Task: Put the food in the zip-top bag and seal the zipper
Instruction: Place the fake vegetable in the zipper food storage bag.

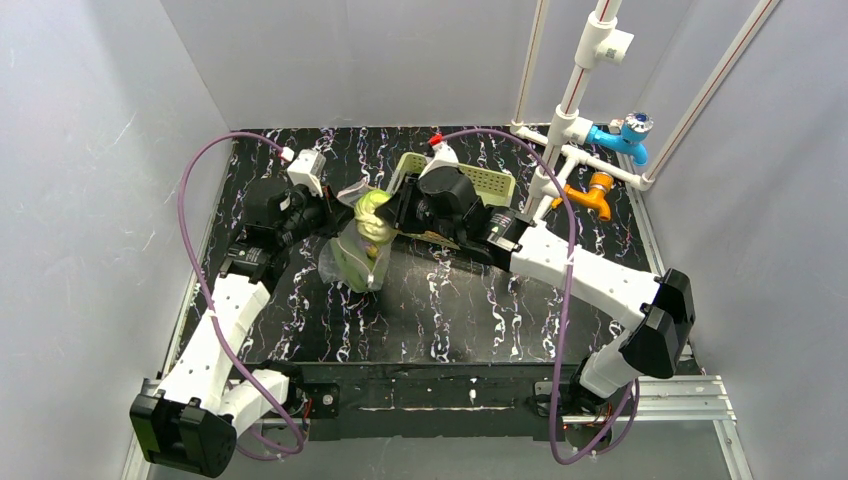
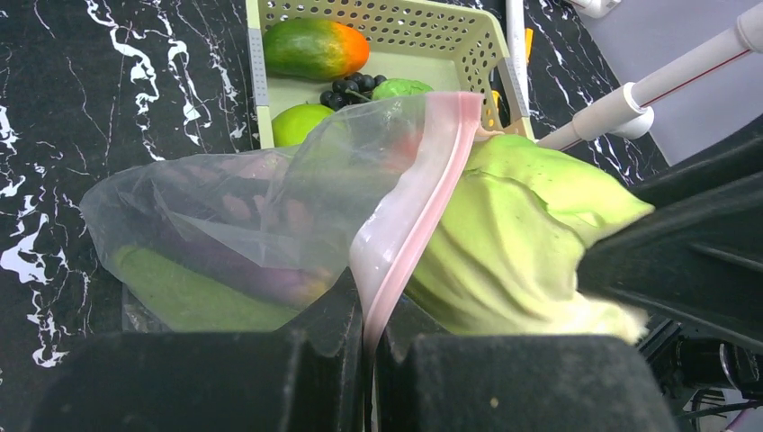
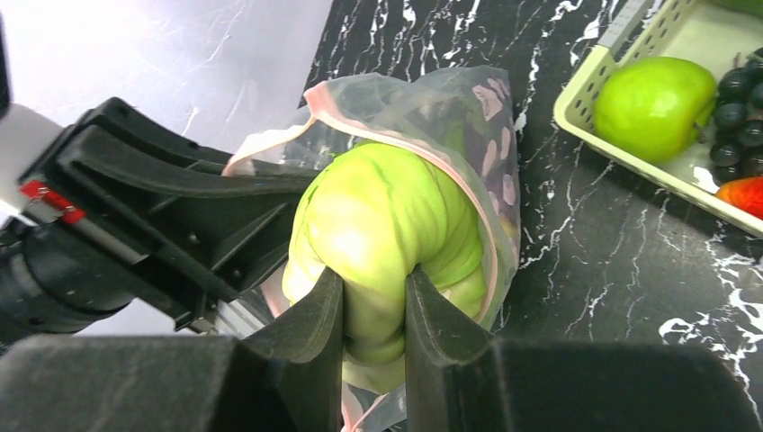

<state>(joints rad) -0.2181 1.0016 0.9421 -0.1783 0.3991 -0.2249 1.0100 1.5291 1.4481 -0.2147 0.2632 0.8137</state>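
Cabbage sits halfway into the mouth of the zip-top bag, clamped in the right gripper, presumably for pushing inside. Left gripper, closed tight, pinches the zipper, holding that mouth open. Mango waits in the basket beyond the bag.

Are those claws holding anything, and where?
The left gripper pinches the zip-top bag by its pink zipper strip; right gripper grips the pale green cabbage by its near end.

Overhead camera looks down from behind; close wrist cameras share bag and cabbage.
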